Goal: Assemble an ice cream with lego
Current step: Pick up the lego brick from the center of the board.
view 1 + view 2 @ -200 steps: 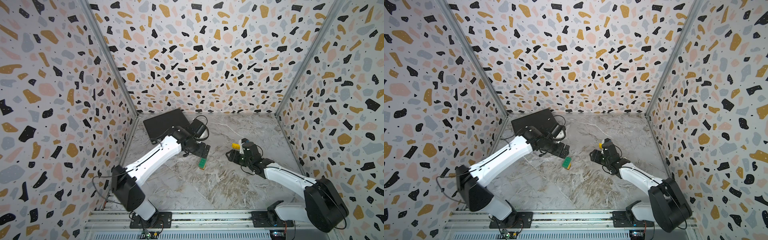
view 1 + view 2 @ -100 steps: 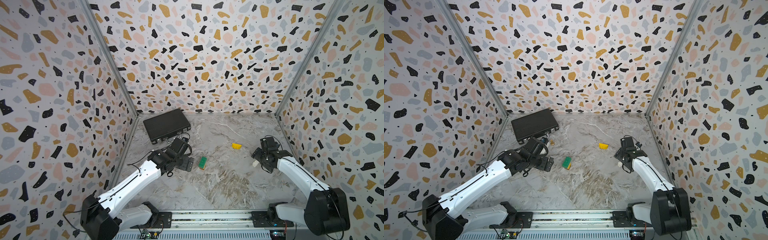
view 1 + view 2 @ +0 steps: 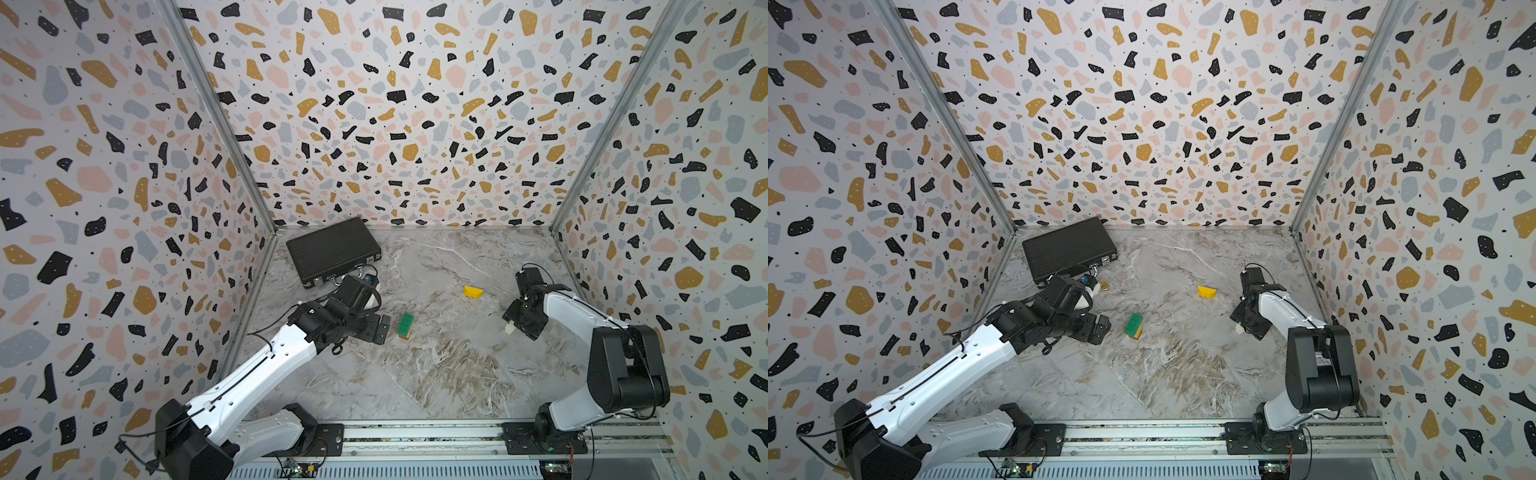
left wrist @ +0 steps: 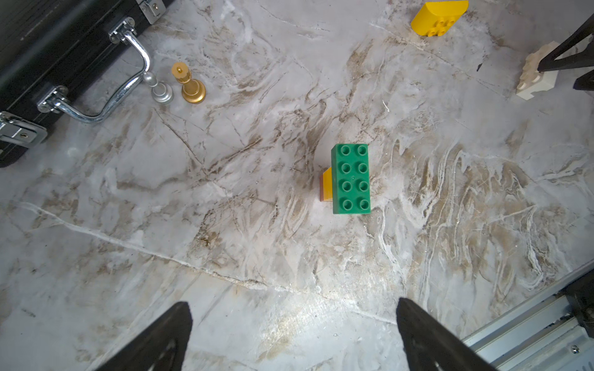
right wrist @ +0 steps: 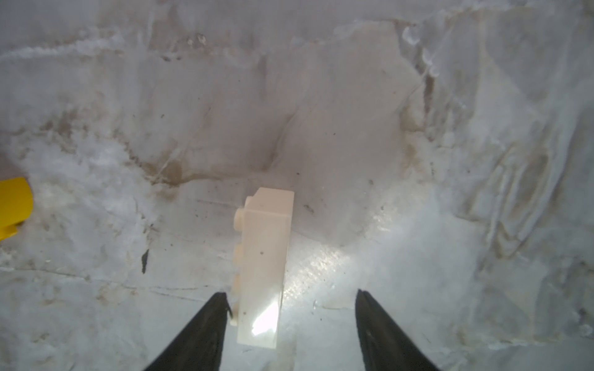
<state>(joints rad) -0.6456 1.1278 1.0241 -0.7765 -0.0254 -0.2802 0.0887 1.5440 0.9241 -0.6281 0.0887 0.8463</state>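
While my left tool (image 4: 292, 302) hangs over the table (image 4: 225, 257) with its jaws spread wide and nothing between them, the partly built ice cream (image 4: 351, 178) stands on the marble ahead of it. The stack's top is a long green brick (image 3: 405, 324), studs up. Under it a yellow brick (image 4: 328, 183) and an orange-brown brick (image 4: 321, 192) show only as narrow edges at one side. In both top views the stack sits near the middle of the table, just beside my left tool and not touching it.

My right tool (image 5: 289, 292) is low over a white brick (image 5: 262, 266), which lies on its side with its studs toward one finger (image 5: 205, 327). That finger is at or just beside the studs; I cannot tell whether they touch. The other finger stands clear of the brick, so the jaws are parted and pinch nothing.

A half-round yellow brick (image 3: 473, 292) lies alone, toward the back wall from both the stack and the white brick. A black case (image 3: 332, 249) rests in the far corner on my left, with a gold figurine (image 4: 189, 85) and a silver figurine (image 4: 160, 90) upright just beside its handle
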